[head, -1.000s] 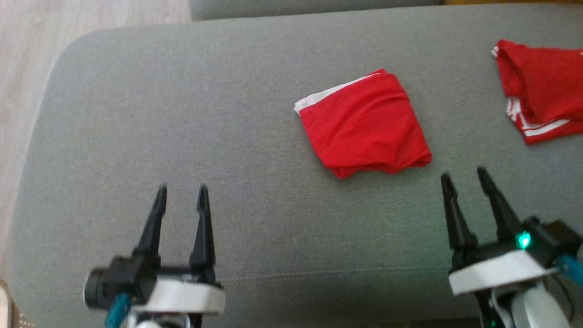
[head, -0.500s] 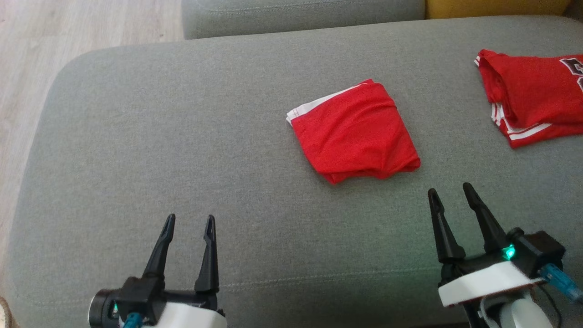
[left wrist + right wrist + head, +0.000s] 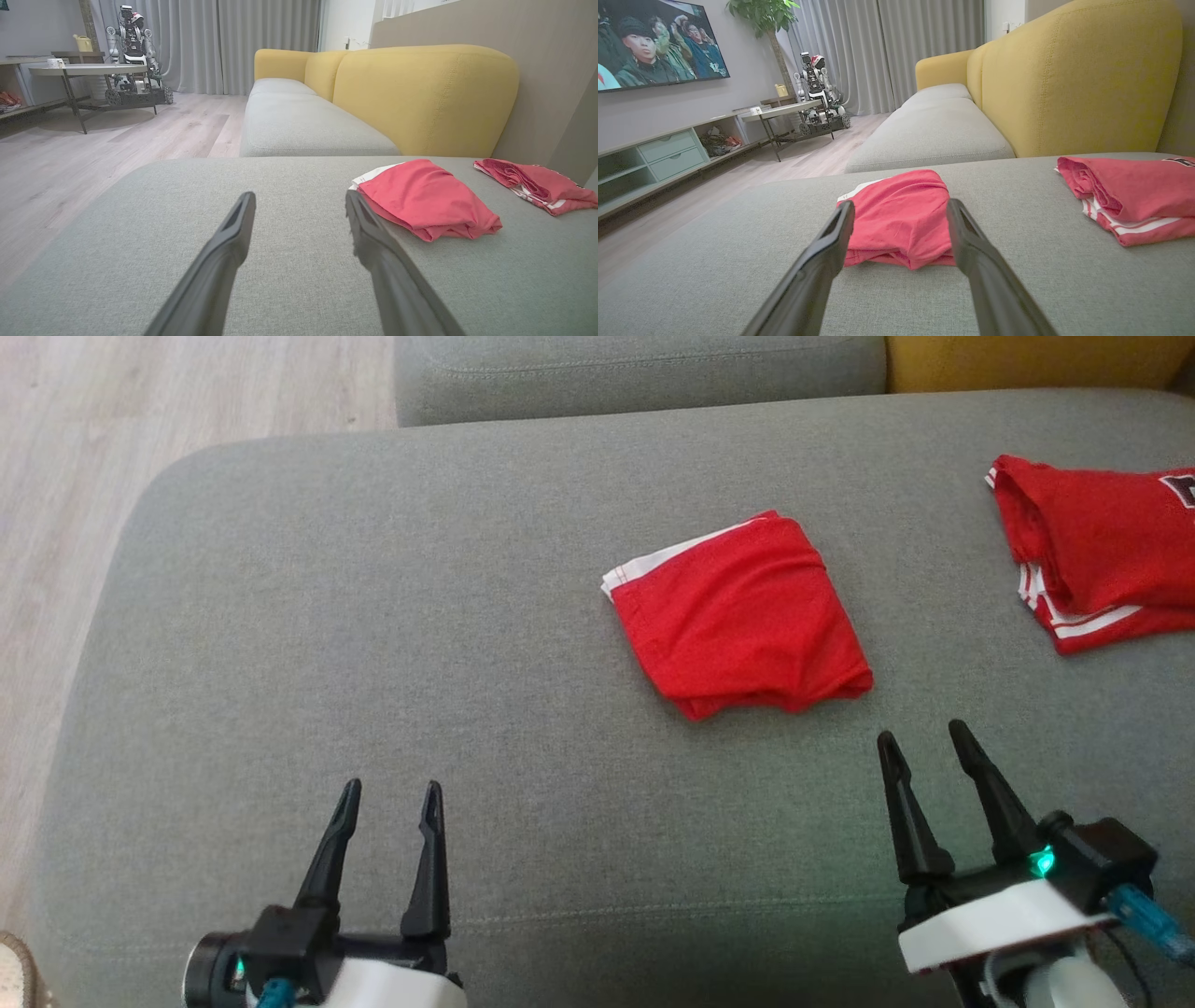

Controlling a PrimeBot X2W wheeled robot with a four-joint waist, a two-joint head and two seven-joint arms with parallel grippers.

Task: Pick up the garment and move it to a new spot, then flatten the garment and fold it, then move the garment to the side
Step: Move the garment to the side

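Head view: folded red garment [image 3: 742,616], squarish and askew, mid-cushion [image 3: 373,616], lies just ahead and left of the right gripper [image 3: 919,731], the nearer one, fingers spread wide and empty; left gripper [image 3: 392,785] well apart, likewise spread and empty.

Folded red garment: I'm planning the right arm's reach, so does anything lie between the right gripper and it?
Nothing visible does. Only bare grey cushion separates the open right gripper from the folded red garment; the striped red garment lies apart, off to the right.
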